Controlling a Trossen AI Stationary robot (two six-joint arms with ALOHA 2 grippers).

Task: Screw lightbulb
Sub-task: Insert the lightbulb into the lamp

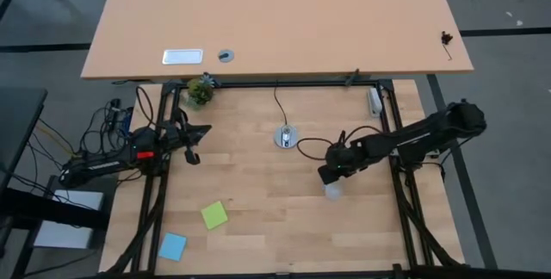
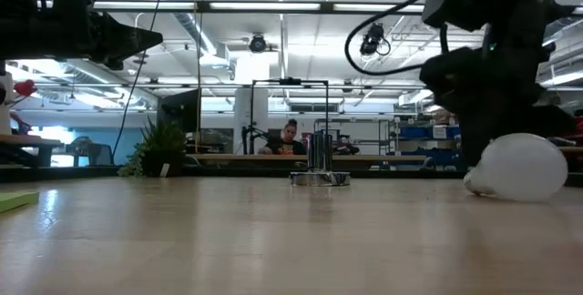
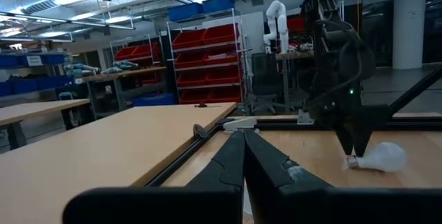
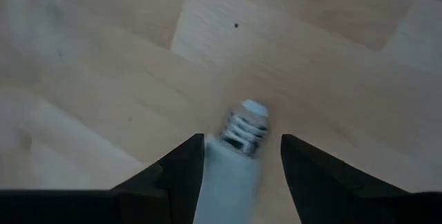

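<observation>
1. The step in hand looks like the pickup: the lightbulb (image 1: 332,191) lies on its side on the bench (image 1: 258,219), not yet in the socket (image 1: 286,137).
2. In the high view the bulb sits at about four o'clock from the socket, well apart from it, with the right gripper (image 1: 331,181) directly over it.
3. The right wrist view shows that gripper's fingers (image 4: 181,172) parted to a middling width, one on each side of the bulb's neck; whether they touch the glass cannot be told, and the bulb rests on the wood, so I judge it not held.
4. The next move calls for closing squarely on the bulb, lifting it, turning the screw base downward and carrying it toward ten o'clock to the socket.
5. The left gripper (image 1: 191,141) waits at nine o'clock from the socket, its jaws closed together with nothing between them.
6. The right wrist view shows the grey threaded base (image 4: 245,128) pointing out past the fingertips; the high view gives just a pale blob.
7. The low view shows the bulb's round body (image 2: 519,169) touching the bench, and the socket standing upright farther back.
</observation>
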